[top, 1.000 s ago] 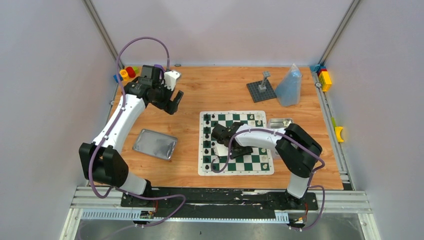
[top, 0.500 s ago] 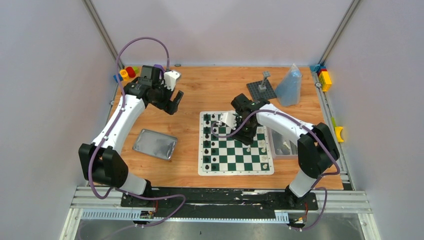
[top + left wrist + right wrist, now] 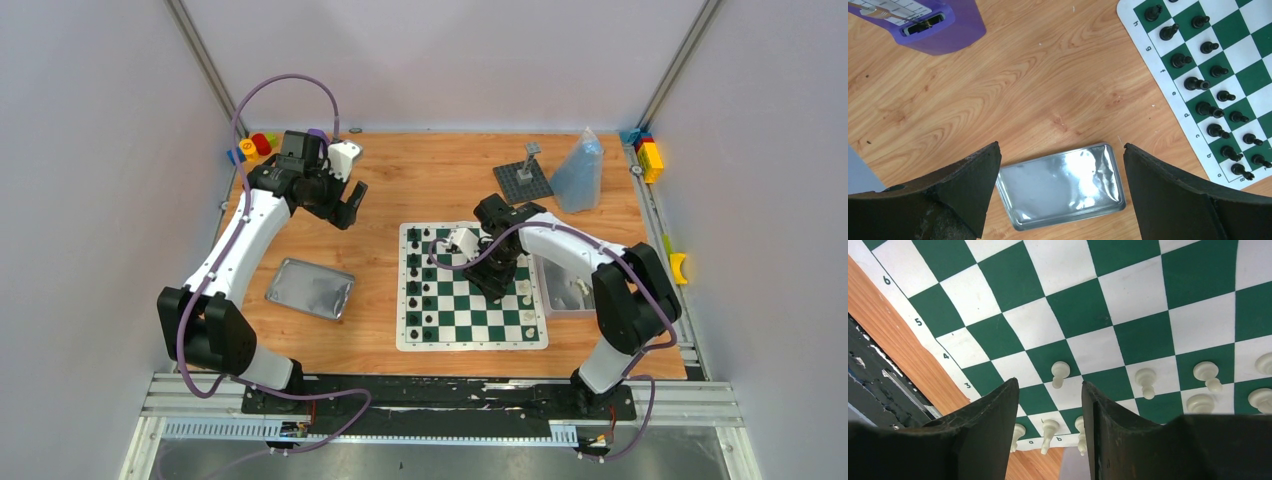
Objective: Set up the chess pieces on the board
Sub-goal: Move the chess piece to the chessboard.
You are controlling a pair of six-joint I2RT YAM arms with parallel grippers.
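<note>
Cream chess pieces (image 3: 527, 300) stand upright along the right side of the board (image 3: 470, 343). Black chess pieces (image 3: 415, 285) fill two lines down its left side, and those lines run from the board's near edge to its far edge. The right pincer (image 3: 497, 283) hovers over the board's right half, jaws apart with nothing between them. In its wrist view a cream pawn (image 3: 1060, 371) stands just beyond the fingertips (image 3: 998, 410), and more cream pieces line the board's edge under the gap. The left pincer (image 3: 345, 205) hangs well apart from the board, off its far left corner, jaws spread wide and empty.

The board lies flat on a wooden counter (image 3: 420, 180), its edges roughly square to the counter's. A silver tin lid (image 3: 311, 288) rests left of the board, and an open silver tin (image 3: 566, 312) sits just beside its right edge. Beyond the board's far right corner are a grey studded plate (image 3: 522, 182) and a clear plastic bag (image 3: 580, 172). Pale walls close in the counter.
</note>
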